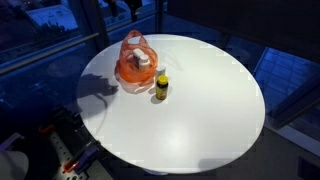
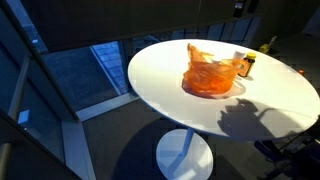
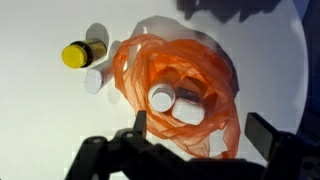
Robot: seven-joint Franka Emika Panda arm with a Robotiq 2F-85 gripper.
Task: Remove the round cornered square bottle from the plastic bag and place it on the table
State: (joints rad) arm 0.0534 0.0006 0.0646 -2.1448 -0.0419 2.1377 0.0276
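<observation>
One orange plastic bag (image 3: 140,70) is counted on one round white table (image 1: 200,110), with two white-capped bottles (image 3: 160,98) inside the bag, and one yellow-capped bottle (image 3: 80,54) and one more white-capped bottle (image 3: 93,80) just beside it.

The gripper (image 3: 198,130) is black, with 2 blocky angular fingers (image 3: 263,136).
</observation>
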